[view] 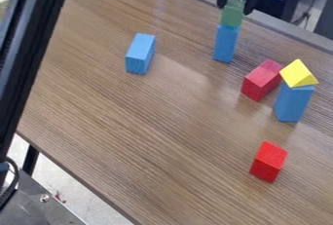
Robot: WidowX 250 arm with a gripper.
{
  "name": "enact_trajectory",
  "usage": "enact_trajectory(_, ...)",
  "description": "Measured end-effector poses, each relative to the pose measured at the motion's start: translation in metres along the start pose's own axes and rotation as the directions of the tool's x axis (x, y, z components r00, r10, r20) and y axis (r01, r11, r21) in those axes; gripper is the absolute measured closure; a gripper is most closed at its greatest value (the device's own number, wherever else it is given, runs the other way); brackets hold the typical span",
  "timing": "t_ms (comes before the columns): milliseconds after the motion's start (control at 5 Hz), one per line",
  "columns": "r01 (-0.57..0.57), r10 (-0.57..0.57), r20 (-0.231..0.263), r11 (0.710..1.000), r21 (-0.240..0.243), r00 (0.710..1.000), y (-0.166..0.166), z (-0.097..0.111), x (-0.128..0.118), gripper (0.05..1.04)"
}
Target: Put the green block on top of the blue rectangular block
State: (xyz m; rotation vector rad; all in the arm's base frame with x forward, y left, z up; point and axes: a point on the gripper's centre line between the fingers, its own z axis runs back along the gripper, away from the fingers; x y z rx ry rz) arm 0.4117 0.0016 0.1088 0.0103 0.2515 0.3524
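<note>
Observe the black gripper [238, 6] at the top of the camera view, right of centre, hanging down over the far part of the table [162, 136]. Its two fingers stand at opposite sides of the green block [232, 13] and appear clamped on it; the dark background limits your view of the contact.

From near to far, you have the following items. The bright red block [267, 162] rests on the wood-grain surface at the lower right, apart from the other blocks. Beyond it, the right-hand blue block [293, 104] stands upright and carries the yellow triangular block [298, 74] on its top. Just beside this pair, to their left, you see the darker red block [261, 80]. Farther back and well to the left, a second blue block [139, 54] lies by itself.

Farthest of the blocks, the blue rectangular block [226, 44] stands upright below the gripper. The green block is positioned at its top end, in line with it.
</note>
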Motion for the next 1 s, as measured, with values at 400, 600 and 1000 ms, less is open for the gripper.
enact_trajectory(400, -0.004, 0.004, -0.016, 1.000, 0.015, 1.000, 0.001, -0.008, 0.004, 0.081)
enact_trajectory(600, -0.003, 0.003, -0.012, 1.000, 0.008, 1.000, 0.000, -0.008, 0.005, 0.085)
enact_trajectory(1000, 0.009, -0.007, 0.063, 0.999, -0.036, 0.998, 0.007, 0.027, -0.020, 0.085)
